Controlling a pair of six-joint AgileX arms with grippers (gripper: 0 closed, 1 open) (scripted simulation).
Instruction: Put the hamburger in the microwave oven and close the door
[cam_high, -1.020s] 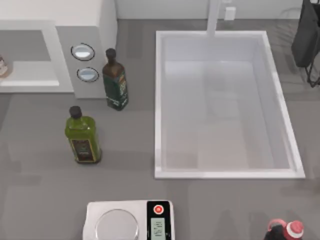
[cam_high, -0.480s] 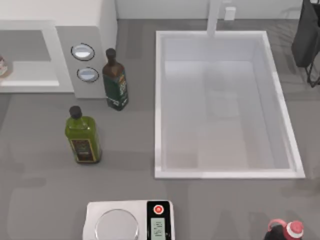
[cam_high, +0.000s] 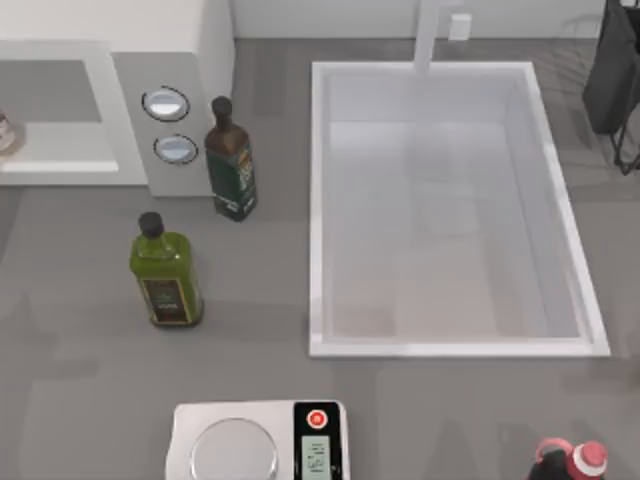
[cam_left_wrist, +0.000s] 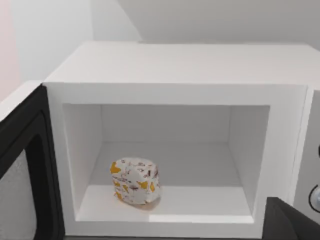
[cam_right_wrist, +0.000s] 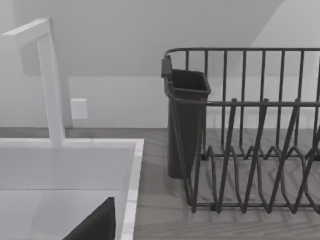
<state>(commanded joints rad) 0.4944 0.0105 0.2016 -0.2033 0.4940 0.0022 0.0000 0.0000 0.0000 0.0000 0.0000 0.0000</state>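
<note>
Inside the microwave oven (cam_left_wrist: 175, 65), on the cavity floor toward the hinge side, sat the hamburger (cam_left_wrist: 135, 181), wrapped in white paper with orange and brown marks. Door (cam_left_wrist: 20, 185) hung open beside the cavity. From above, the oven's grey strip with two knobs (cam_high: 168, 125) stood at the table's left, a dark bottle (cam_high: 230, 160) just beside it. Sink (cam_high: 320, 200) lay mid-table. Whether either gripper's fingers were apart or together: cannot tell.
</note>
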